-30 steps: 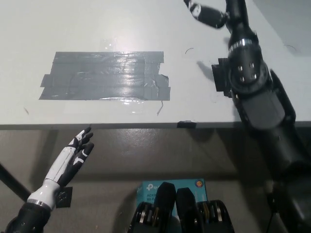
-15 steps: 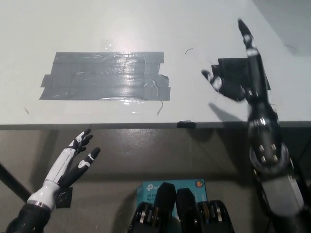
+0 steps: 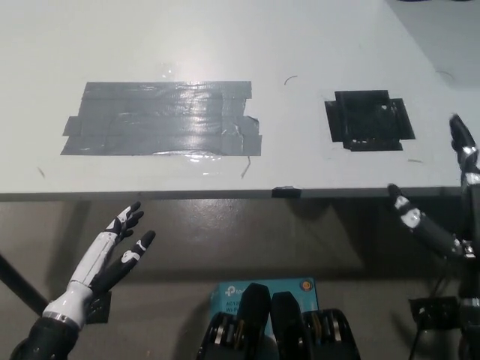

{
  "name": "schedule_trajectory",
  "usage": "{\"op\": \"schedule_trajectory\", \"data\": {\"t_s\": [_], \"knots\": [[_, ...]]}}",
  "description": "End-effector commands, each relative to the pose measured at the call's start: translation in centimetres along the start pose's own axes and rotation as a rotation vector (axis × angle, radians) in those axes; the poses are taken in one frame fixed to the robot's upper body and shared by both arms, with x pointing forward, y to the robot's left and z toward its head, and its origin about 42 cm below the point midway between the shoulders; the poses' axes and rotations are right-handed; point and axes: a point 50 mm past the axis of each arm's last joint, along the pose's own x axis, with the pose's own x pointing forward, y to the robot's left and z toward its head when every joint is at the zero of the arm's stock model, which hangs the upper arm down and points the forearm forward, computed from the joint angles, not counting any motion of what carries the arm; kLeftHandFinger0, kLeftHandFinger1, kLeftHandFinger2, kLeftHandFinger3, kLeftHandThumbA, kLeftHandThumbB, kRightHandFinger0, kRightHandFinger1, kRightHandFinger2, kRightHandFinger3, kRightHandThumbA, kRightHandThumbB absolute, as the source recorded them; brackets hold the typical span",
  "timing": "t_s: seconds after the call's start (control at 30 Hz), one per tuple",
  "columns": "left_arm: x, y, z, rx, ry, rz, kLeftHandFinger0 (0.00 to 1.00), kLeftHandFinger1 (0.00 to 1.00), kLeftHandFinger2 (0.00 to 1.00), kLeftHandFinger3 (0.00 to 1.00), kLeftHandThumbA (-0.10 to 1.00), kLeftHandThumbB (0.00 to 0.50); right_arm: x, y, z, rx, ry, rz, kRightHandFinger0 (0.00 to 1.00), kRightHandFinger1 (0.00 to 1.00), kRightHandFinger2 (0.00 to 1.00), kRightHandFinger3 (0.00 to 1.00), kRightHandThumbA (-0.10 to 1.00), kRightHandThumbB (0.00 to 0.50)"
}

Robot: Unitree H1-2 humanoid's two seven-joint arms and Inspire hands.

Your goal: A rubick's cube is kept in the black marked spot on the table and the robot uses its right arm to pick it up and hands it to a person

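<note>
The black marked spot [image 3: 368, 120] on the white table [image 3: 225, 45] lies bare; no cube shows anywhere in the head view. My black right hand [image 3: 446, 210] is open at the picture's right edge, raised near the table's front edge, with its fingers spread and holding nothing. My white left hand [image 3: 112, 251] rests open at the lower left, below the table's front edge.
A wide patch of grey tape [image 3: 161, 118] covers the table's left middle. A teal box [image 3: 266, 289] lies on the floor under the table's front edge. A small black mark [image 3: 286, 192] sits on that edge.
My right arm has pulled back from far over the table, across the black spot, down to the right near the table's edge. The black spot is now uncovered. The left hand barely moved.
</note>
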Motion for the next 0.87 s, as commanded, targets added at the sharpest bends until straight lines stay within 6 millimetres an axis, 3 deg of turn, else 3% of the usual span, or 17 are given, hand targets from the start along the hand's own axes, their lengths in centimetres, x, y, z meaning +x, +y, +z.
{"op": "schedule_trajectory", "data": {"t_s": [0.0,0.1,0.2,0.53,0.83], "knots": [[-0.6,-0.2,0.1,0.009,-0.048,-0.012,1.00,1.00,1.00,1.00,0.84,0.132,-0.2,0.2,-3.4,0.069,0.071,0.078,1.00,1.00,1.00,1.00,0.72,0.278],[-1.0,-0.7,-0.3,-0.003,-0.042,-0.011,1.00,1.00,1.00,1.00,0.85,0.138,-0.7,0.4,-5.6,0.075,0.140,0.119,1.00,1.00,1.00,1.00,0.71,0.283],[-1.6,-0.9,-0.7,-0.002,-0.016,-0.006,1.00,1.00,1.00,1.00,0.92,0.177,-1.7,1.5,-8.1,0.105,0.243,0.207,1.00,1.00,1.00,1.00,0.73,0.307],[-3.6,-1.7,-1.7,-0.010,0.037,-0.013,1.00,1.00,1.00,1.00,0.99,0.201,-3.9,2.4,-8.7,0.137,0.278,0.259,1.00,1.00,1.00,1.00,0.73,0.307],[-3.6,-1.6,-1.7,-0.001,0.036,-0.003,1.00,1.00,1.00,1.00,1.00,0.212,-3.9,2.6,-8.7,0.172,0.282,0.268,1.00,1.00,1.00,1.00,0.72,0.327]]}}
